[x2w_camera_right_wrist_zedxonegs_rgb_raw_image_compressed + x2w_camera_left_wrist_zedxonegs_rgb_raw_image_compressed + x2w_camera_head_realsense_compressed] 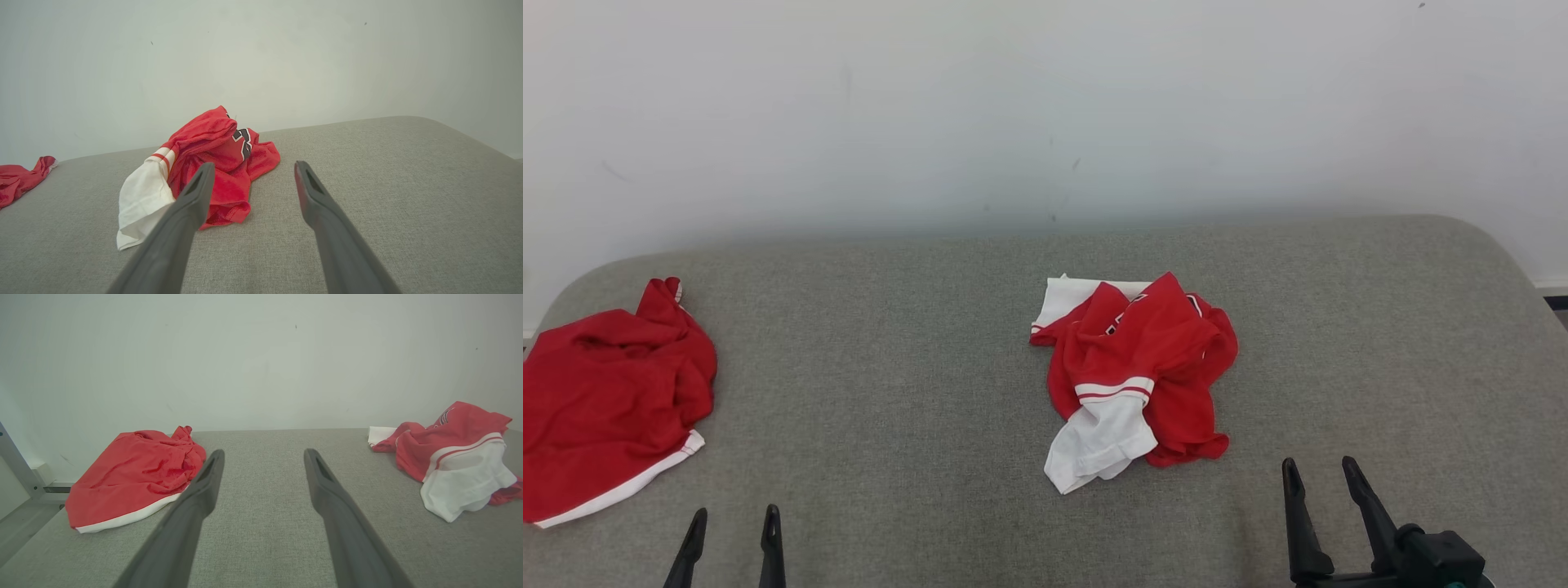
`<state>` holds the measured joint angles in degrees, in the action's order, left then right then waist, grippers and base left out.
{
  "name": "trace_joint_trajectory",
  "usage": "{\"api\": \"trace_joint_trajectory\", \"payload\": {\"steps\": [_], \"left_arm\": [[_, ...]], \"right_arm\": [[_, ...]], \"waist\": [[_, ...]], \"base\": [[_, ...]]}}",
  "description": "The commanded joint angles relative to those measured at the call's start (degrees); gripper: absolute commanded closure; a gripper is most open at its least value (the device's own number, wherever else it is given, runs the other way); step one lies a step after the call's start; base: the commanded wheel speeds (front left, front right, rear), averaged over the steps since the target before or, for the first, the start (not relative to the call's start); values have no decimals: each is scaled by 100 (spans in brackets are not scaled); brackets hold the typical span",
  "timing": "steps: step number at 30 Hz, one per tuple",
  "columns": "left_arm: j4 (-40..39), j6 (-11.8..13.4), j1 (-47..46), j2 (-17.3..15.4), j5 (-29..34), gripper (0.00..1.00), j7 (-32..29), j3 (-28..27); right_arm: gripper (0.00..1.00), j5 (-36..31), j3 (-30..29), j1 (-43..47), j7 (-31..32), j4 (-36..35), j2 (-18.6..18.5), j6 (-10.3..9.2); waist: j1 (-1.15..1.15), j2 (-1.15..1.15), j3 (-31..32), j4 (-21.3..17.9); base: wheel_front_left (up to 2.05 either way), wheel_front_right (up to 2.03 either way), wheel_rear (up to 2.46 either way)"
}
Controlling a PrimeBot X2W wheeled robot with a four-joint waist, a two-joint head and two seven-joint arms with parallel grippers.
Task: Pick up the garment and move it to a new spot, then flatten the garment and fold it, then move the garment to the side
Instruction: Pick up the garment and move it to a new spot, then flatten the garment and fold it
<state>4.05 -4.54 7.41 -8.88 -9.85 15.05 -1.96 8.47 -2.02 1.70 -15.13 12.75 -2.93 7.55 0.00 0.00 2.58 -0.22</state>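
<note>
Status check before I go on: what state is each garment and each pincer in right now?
Red-and-white jersey: crumpled in a heap, lying free, not flattened or folded.
Red garment with white hem: crumpled, lying free.
Left pincer: open, empty.
Right pincer: open, empty.

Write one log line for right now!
stage: before pickup; left gripper: open, empty; right gripper: open, empty; crumpled jersey: centre; red garment: far left

- The left gripper (pixel 736 513) has two slim black fingers (pixel 694 543) that taper to pointed tips.
- The right gripper (pixel 1319 464) has the same long black fingers. They rise from a blocky black housing (pixel 1441 554) with a small teal patch (pixel 1480 582) at its near edge.
- Seen close up, each finger is matte dark grey, with a narrow slot-shaped recess (pixel 323 470) in its inner face near the tip.
</note>
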Motion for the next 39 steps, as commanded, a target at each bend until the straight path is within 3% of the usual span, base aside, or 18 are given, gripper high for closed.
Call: {"api": "trace_joint_trajectory", "payload": {"steps": [1,39], "left_arm": [[16,-4,49,26,53,0,19,-23],[207,-188,-24,223,348,0,19,-211]], "right_arm": [[0,-51,21,51,-3,5,10,-12],[0,-86,83,38,-3,15,10,-12]], "waist": [[0,0,5,-7],[0,0,-30,-45]], "base": [[0,0,0],[0,0,0]]}}
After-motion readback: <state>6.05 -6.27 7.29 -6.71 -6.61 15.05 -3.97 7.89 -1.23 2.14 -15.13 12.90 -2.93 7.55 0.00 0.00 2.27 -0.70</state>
